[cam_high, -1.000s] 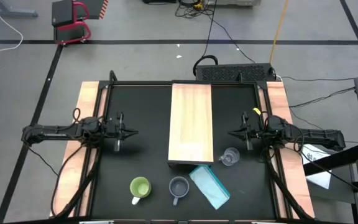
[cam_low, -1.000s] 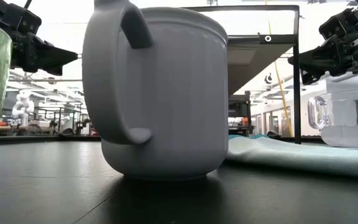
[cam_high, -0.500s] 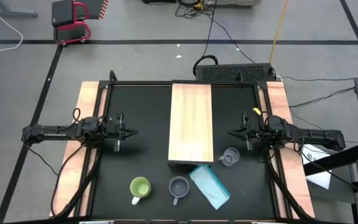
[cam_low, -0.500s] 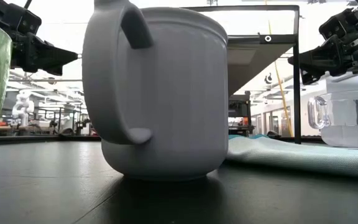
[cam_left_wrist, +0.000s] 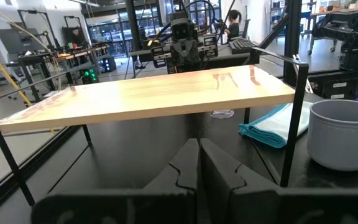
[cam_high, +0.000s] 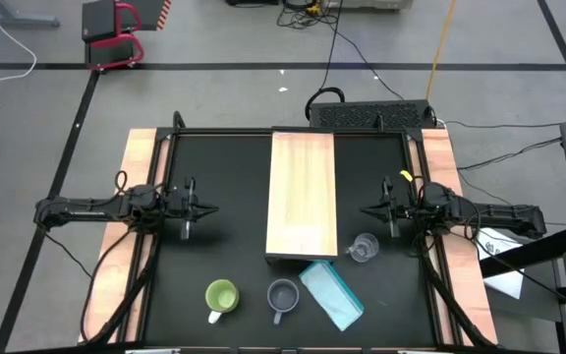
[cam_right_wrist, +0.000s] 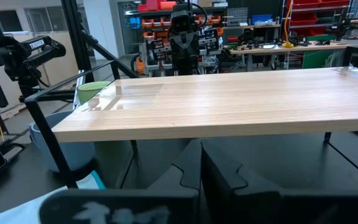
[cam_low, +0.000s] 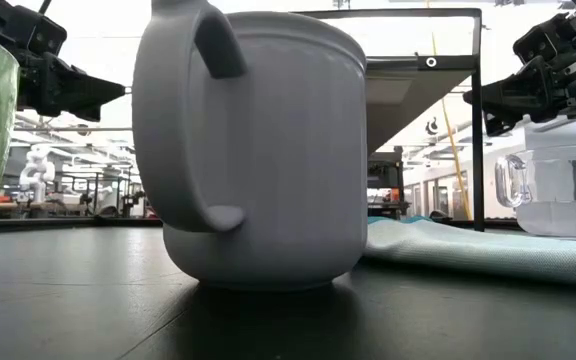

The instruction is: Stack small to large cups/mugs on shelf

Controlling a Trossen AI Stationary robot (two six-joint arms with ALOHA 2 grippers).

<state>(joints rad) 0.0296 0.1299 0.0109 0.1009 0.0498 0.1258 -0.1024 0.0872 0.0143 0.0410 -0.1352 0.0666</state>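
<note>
The light-wood shelf (cam_high: 303, 197) stands on thin black legs in the middle of the black table. Near the table's front edge stand the green mug (cam_high: 221, 296), the grey-blue mug (cam_high: 282, 295) and the clear glass cup (cam_high: 364, 247), each upright on its base. The glass cup is just off the shelf's near right corner. My left gripper (cam_high: 207, 207) hovers left of the shelf, shut and empty, its fingers (cam_left_wrist: 199, 158) pointing at the shelf (cam_left_wrist: 148, 93). My right gripper (cam_high: 367, 208) mirrors it on the right, also shut (cam_right_wrist: 201, 158).
A flat light-blue cloth (cam_high: 332, 293) lies beside the grey-blue mug (cam_low: 268, 150), reaching toward the glass cup (cam_low: 558, 185). A black frame runs around the table. Bare black table lies between each gripper and the shelf. The room beyond holds benches and equipment.
</note>
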